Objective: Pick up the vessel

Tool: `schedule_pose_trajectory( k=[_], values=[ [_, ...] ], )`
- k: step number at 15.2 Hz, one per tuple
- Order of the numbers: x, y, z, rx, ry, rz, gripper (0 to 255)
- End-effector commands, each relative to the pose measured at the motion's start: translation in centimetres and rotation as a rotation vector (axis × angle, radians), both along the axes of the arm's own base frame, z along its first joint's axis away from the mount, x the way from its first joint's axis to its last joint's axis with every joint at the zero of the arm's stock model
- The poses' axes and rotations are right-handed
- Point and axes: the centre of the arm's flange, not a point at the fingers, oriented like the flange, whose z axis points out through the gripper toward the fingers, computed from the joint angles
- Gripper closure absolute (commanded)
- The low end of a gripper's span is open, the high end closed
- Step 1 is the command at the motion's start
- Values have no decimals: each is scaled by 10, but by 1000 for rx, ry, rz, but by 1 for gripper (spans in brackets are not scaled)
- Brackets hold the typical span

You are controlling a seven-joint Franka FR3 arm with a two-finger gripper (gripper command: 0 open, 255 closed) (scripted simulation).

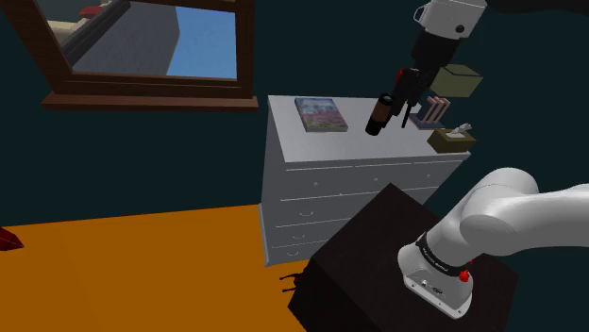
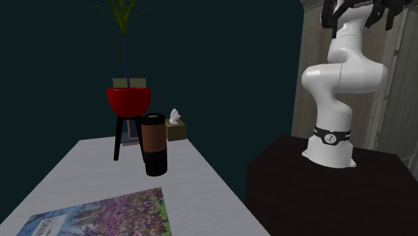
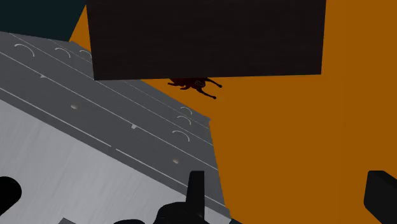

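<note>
A grey chest of drawers serves as the worktop (image 2: 80,167). The vessel (image 2: 155,144), a tall dark cylinder with a brown band round its middle, stands upright near the middle of it, well in from both long edges. Just behind it is a black plant stand (image 2: 118,137) carrying a red pot (image 2: 127,100). A small tissue box (image 2: 177,127) sits nearer the worktop's far end. A book (image 2: 100,214) with a purple flowery cover lies flat at the near end.

In the wrist view, the gripper (image 3: 287,188) has its two black fingers spread wide apart and holds nothing. Between them lie the orange floor (image 3: 286,127) and the worktop's front edge with its drawer fronts (image 3: 127,114). Beyond them is the robot's dark box stand (image 3: 203,38). The vessel is not between the fingers.

As a judgement, the task is at its start. The vessel rests on the worktop, not yet grasped or lifted. What remains is to bring the spread fingers down around the vessel's body, close them on it, and raise it clear without knocking the plant stand close behind.
</note>
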Motion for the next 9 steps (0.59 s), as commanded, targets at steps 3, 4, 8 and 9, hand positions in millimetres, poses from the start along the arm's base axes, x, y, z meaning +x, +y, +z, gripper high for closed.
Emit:
schedule_pose_trajectory(
  k=[3, 4, 8, 9],
  values=[
    [6, -23, -10, -2, -2, 11, 0],
    [8, -35, -15, -3, -3, 17, 0],
    [21, -82, -34, -6, -6, 39, 0],
    [24, -93, -39, -7, -7, 45, 0]
  ],
)
